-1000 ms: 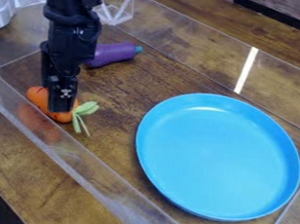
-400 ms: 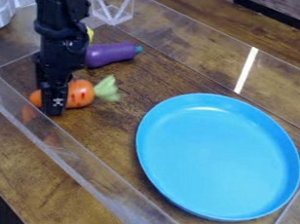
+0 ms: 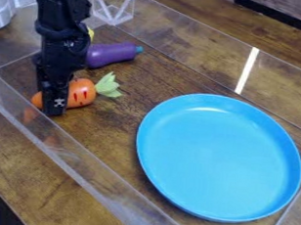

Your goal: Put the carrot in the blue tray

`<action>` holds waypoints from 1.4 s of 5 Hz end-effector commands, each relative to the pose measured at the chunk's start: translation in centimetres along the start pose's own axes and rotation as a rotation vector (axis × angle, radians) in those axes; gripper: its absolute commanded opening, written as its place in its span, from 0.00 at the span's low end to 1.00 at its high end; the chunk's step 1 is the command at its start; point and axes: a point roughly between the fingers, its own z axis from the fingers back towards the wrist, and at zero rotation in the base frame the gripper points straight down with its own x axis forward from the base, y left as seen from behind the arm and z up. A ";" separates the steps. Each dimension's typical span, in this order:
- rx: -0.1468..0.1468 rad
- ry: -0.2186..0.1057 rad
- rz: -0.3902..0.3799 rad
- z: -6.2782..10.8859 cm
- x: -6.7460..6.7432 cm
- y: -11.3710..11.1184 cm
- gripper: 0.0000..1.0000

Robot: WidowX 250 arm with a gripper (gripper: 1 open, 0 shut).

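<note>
The carrot (image 3: 78,93) lies on the wooden table (image 3: 125,132), its orange body slanting under the gripper (image 3: 50,97) and its pale green leafy top pointing away, toward the side where the blue tray is. The gripper comes down from above, and its jaws are closed on the carrot's body: the fingers cross the orange part nearer its tip, with some orange showing on either side of them, while the leaves are outside the grip. Whether the carrot is lifted at all cannot be told; it looks to be at table level. Just beyond it, behind the gripper, is the purple eggplant (image 3: 112,55), with a bit of something yellow (image 3: 89,33) near it, mostly hidden by the arm. The blue tray (image 3: 219,157) sits well apart from the carrot, with nothing on it.
</note>
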 end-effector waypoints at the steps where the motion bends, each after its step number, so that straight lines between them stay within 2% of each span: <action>1: 0.035 -0.019 -0.012 2.1 0.5 -0.4 0.00; 7: 0.081 -0.015 -0.073 3.5 2.1 -1.4 0.00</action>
